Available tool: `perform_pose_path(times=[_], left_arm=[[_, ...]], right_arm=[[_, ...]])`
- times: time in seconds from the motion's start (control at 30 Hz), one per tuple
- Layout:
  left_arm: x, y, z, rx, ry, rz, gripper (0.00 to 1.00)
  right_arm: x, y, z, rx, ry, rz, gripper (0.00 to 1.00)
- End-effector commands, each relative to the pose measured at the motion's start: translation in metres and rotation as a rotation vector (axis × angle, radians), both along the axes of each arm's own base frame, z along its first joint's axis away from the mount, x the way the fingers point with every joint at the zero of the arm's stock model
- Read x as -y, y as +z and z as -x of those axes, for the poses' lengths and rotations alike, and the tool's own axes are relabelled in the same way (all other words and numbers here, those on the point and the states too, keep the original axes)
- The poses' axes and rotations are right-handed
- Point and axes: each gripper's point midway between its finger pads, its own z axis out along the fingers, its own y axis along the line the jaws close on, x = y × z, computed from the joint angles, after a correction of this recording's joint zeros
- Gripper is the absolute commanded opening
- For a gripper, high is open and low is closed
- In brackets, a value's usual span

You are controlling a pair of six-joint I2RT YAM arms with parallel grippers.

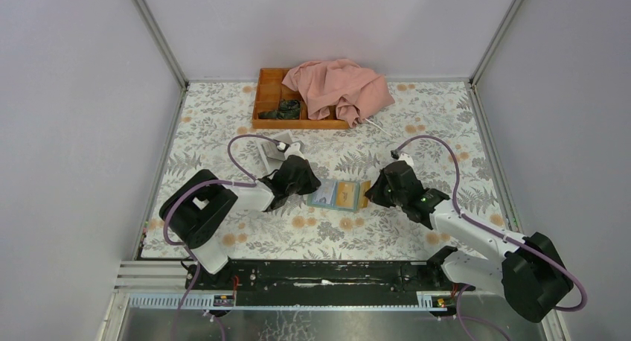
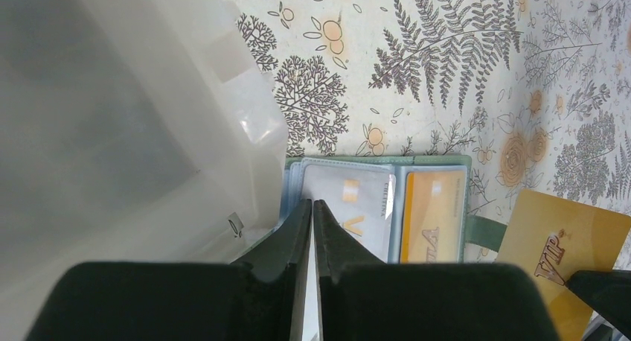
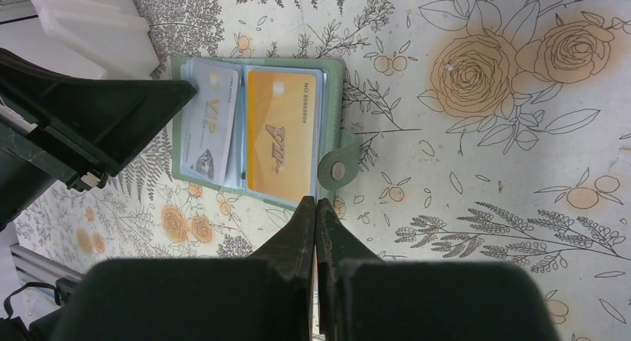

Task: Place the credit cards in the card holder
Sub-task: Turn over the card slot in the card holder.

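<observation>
Left hand [image 2: 312, 204], fingers nearly pressed together, tips at the left page of the open card holder [image 3: 335, 166], which lies flat on the floral surface [image 3: 484, 207] between both hands, a pale card [image 3: 210, 121] and an orange card [image 3: 281, 129] in its pockets. Right hand [image 3: 316, 201] pinches a gold card [image 2: 569, 240] just beside the holder's right edge.

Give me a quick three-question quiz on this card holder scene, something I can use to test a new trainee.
1. True or false: the card holder is folded shut.
2. What is the right gripper pinching? A: a gold card. B: the whole holder. C: nothing.
3. How many cards show in the holder's pockets?

Key
1. False, it lies open.
2. A.
3. Two: a pale card and an orange card.
</observation>
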Motion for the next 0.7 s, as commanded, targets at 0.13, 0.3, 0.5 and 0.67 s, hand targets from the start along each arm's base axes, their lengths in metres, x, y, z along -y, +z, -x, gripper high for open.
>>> perform_pose_path(times=[0.13, 0.3, 0.5, 0.67], left_arm=[[-0.034, -0.057, 0.038, -0.165, -0.018, -0.198, 0.12], [-0.034, -0.058, 0.039, -0.17, -0.018, -0.197, 0.11], [-0.034, -0.06, 0.04, -0.176, -0.02, -0.197, 0.11], [-0.035, -0.062, 0.04, -0.179, -0.019, -0.199, 0.11]], right_arm=[[0.001, 0.004, -0.005, 0.027, -0.006, -0.006, 0.0], [-0.002, -0.003, -0.005, 0.015, 0.0, -0.013, 0.0], [-0.005, -0.01, -0.005, 0.004, 0.007, -0.026, 0.0], [-0.007, -0.009, -0.006, 0.007, 0.01, -0.036, 0.0]])
